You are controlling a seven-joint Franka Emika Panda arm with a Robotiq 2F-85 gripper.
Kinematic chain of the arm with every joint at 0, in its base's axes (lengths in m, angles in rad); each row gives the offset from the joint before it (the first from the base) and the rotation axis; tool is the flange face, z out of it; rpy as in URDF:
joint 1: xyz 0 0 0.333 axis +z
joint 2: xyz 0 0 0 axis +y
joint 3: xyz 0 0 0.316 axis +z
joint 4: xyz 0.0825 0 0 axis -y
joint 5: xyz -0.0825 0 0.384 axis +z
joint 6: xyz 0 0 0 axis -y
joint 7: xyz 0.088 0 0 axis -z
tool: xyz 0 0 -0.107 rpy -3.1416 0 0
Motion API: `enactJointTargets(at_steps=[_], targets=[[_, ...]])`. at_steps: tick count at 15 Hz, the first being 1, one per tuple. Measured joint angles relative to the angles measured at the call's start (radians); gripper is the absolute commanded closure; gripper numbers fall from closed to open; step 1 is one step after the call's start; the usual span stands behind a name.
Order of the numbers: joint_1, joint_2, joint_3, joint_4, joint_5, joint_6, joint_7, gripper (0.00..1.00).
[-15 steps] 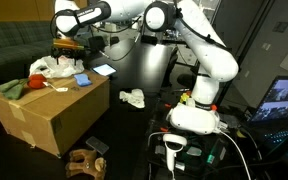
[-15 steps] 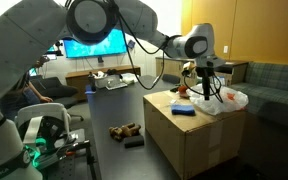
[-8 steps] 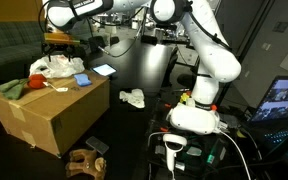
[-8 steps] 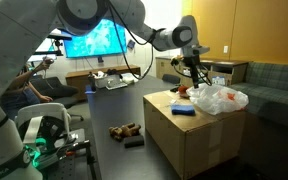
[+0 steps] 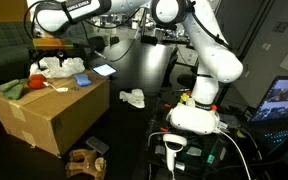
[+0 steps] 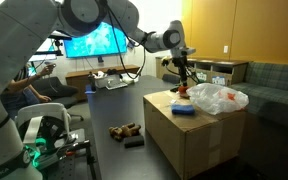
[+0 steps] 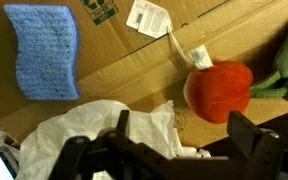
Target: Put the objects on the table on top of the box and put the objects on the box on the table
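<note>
A cardboard box carries a blue sponge, a crumpled white plastic bag, a red round object and a green item. My gripper hovers open and empty above the box top, over the edge of the bag and next to the red object. A white crumpled object lies on the dark table.
A white paper tag is attached to the red object. A flat white-blue item lies further back on the table. A brown object and a small black item lie on the table beside the box. A monitor stands behind.
The gripper has moved sideways above the box, away from over the white bag towards the red object's end. The objects have not moved.
</note>
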Motion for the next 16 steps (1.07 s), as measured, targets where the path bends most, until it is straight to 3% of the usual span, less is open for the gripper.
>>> enactJointTargets(at_steps=[16], targets=[[0.018,0.127,0.043,0.131,0.0,0.046,-0.204,0.0]])
